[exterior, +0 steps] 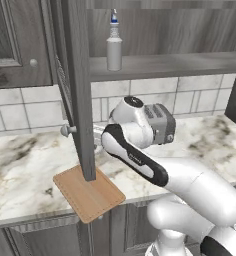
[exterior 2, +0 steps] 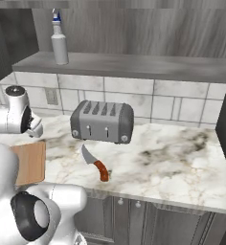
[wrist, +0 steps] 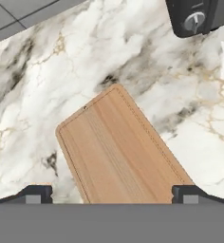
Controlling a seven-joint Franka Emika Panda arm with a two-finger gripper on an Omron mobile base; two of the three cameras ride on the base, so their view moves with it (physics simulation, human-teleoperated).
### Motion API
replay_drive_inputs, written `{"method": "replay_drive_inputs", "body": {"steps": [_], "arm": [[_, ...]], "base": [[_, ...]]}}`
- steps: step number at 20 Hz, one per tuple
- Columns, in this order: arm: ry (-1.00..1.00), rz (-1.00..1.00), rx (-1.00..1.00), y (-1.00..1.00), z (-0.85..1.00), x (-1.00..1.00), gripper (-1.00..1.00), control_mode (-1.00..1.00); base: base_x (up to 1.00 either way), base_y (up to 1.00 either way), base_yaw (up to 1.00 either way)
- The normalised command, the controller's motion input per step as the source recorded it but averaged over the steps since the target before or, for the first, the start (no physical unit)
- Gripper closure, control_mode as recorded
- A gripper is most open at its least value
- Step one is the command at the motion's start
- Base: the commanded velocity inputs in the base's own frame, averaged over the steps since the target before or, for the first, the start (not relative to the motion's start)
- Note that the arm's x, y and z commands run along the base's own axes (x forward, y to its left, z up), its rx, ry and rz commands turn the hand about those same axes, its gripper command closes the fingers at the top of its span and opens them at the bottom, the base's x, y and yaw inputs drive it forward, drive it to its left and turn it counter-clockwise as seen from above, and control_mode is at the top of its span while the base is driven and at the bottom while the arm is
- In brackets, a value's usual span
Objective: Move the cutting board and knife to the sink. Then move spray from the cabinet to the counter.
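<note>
The gripper point(wrist: 112, 193) hangs above the cutting board point(wrist: 121, 151) with its jaws spread wide and nothing between them; in the hand view one dark tip appears off the board's left long edge and the other at its right edge, but the board lies well below them, not yet touched.

The board lies flat on the surface point(exterior: 25, 165), close to the front edge, with one corner appearing to reach past the edge in the left base view. The open cabinet door point(exterior: 75, 90) hangs right over the board's rear part there.

Further along the surface stands the toaster point(exterior 2: 102, 121), and in front of it lies the knife point(exterior 2: 95, 163), blade pointing back toward the toaster, handle toward the front edge. The spray point(exterior 2: 59, 39) stands upright on the cabinet shelf point(exterior 2: 134, 66) above. The sink cannot be made out in these views.

The first step, picking up the board, looks about to begin. The risks seem plain:
- A thin flat board gives the fingers little to bite; closing on an edge may slide it instead, possibly off the front edge.
- The board is wider than the open jaws, so coming down flat over it could land a tip on top.
- Lifting could swing the arm into the hanging door.
</note>
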Motion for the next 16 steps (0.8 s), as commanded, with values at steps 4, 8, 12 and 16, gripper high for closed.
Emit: {"method": "replay_drive_inputs", "body": {"steps": [4, 8, 12, 16], "arm": [[0.0, 0.16, 0.0, -0.12, 0.81, -1.0, -1.0, -1.0], [0.0, 0.18, -0.09, -0.23, 0.44, -1.0, -1.0, -1.0], [0.0, 0.16, -0.16, -0.14, 0.17, -1.0, -1.0, -1.0], [0.0, 0.13, -0.18, 0.0, 0.03, -1.0, -1.0, -1.0]], "base": [[0.0, 0.0, 0.0], [0.0, 0.0, 0.0], [0.0, 0.0, 0.0], [0.0, 0.0, 0.0]]}}
